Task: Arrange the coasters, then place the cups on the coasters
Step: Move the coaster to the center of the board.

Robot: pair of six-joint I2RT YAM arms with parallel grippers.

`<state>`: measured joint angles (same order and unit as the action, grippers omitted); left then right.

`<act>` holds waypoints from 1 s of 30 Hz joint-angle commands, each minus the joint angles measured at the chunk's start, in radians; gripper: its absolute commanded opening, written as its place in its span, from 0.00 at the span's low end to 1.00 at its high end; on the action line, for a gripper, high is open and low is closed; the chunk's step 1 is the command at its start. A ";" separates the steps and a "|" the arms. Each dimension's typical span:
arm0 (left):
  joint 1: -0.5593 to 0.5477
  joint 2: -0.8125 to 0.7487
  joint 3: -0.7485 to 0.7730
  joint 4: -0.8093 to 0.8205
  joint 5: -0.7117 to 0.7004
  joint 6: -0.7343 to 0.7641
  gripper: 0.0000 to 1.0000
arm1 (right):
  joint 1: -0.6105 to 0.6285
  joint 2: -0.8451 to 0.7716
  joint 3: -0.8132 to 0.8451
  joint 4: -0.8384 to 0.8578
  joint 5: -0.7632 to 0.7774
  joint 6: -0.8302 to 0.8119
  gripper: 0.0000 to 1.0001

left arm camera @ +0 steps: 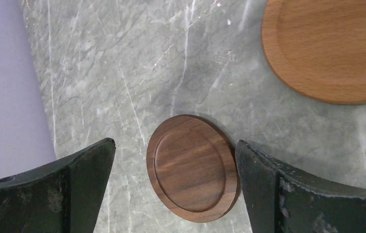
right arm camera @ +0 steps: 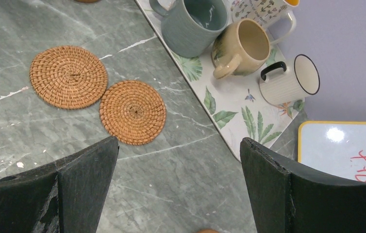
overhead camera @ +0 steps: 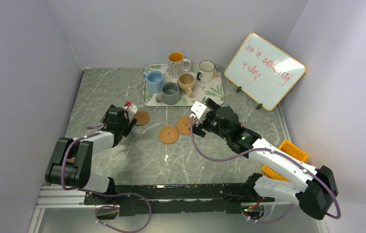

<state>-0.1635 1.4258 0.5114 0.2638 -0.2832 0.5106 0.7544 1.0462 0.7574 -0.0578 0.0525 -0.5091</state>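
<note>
Finds all five mugs on the leaf-print tray (overhead camera: 216, 93) at the far side of the marble counter (overhead camera: 123, 160): light blue mug (overhead camera: 154, 80) and grey-green mug (overhead camera: 170, 92) toward the left, tan mug (overhead camera: 187, 82) just beside them, white dark-rimmed mug (overhead camera: 206, 70) at the right, patterned mug (overhead camera: 176, 62) with its orange inside at the far edge. Sets none of them on a coaster yet.

Shows the first rattan coaster (right arm camera: 68, 76) and the second rattan coaster (right arm camera: 132, 112) flat on the counter, edge to edge, just in front of the tray. Shows the right end effector (right arm camera: 179, 143) well above the counter near them, released, fingers spread wide, gripping nothing.

Puts the left end effector (left arm camera: 174, 145) over the left part of the counter, likewise released and wide. Frames a dark walnut coaster (left arm camera: 191, 167) flat between its fingers, close against one of them, whether touching cannot be told. Leaves a lighter wooden coaster (left arm camera: 329, 46) flat nearby, apart from the dark one.

Catches a whiteboard (overhead camera: 266, 70) with red writing propped at the far right.
</note>
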 commanded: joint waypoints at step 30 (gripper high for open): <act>0.065 -0.123 0.014 0.070 -0.025 -0.061 1.00 | 0.020 0.004 -0.015 0.055 0.036 -0.022 0.99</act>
<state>-0.1001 1.4338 0.5255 0.3122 -0.3996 0.4671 0.7685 1.0481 0.7444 -0.0513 0.0746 -0.5240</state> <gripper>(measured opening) 0.995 0.993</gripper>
